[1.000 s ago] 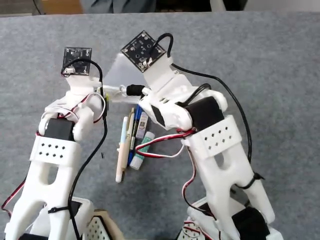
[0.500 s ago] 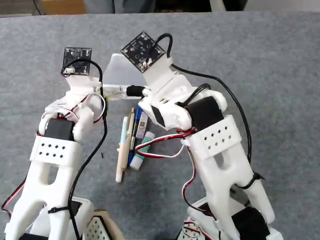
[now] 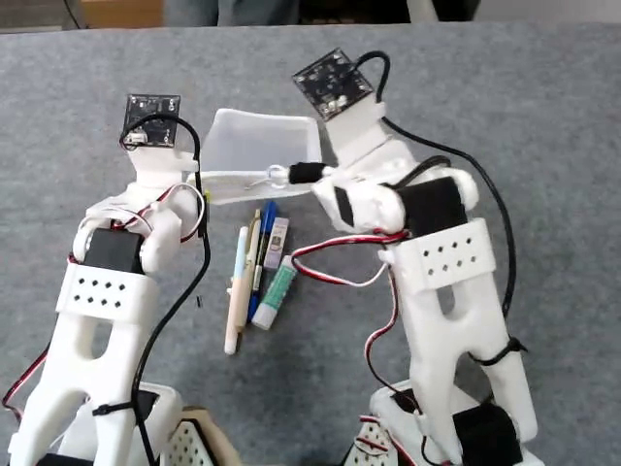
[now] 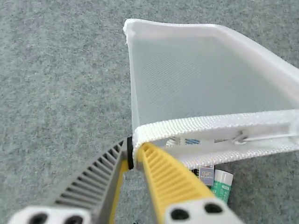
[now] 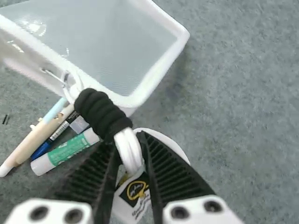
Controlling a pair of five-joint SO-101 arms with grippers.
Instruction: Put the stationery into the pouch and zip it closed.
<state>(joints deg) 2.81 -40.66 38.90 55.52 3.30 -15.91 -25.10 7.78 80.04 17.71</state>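
Counter (image 3: pixel 543 116): grey felt, stretching well beyond the pouch | pouch (image 3: pixel 254 144): left jaws clamped tight on its end corner, right jaws pinched shut on its pull cord (image 5: pixel 100 114) | stationery (image 3: pixel 254 272): outside, just beside the pouch mouth, long axes pointing at it, between both arms.

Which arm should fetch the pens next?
Right, probably: the right fingers hold only the black-and-white zip cord near the loose pens, while the left fingers anchor the white mesh pouch by its corner.
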